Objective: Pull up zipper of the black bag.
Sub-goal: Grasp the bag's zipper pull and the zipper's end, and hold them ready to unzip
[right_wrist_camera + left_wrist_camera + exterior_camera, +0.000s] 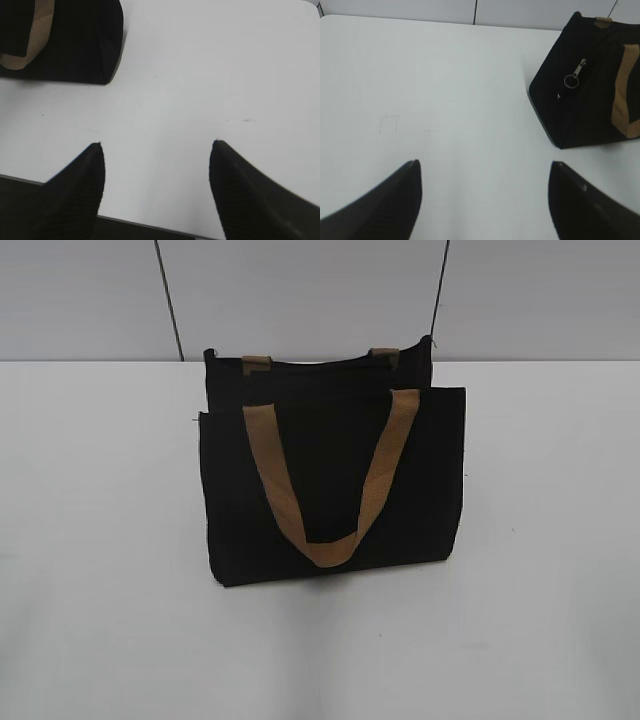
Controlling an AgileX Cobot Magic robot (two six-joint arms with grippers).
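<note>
A white desk (100, 540) carries an upright black bag (330, 490), mid-desk, with a tan strap handle (330, 480) draped down its front. Left claw (482, 192) and right claw (157, 170) hover spread wide, empty, well apart from it. Soft fabric likely sags, so brace it; pinch the zipper (575, 75) by its silver ring on the end panel

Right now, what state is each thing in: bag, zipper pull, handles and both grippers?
black bag: standing upright on the white table, untouched.
zipper pull: hanging down the bag's end panel with its ring, not gripped.
front strap handle: flopped down over the front pocket.
left gripper: open, over bare table, clear of the bag.
right gripper: open, over the table's edge, clear of the bag.
</note>
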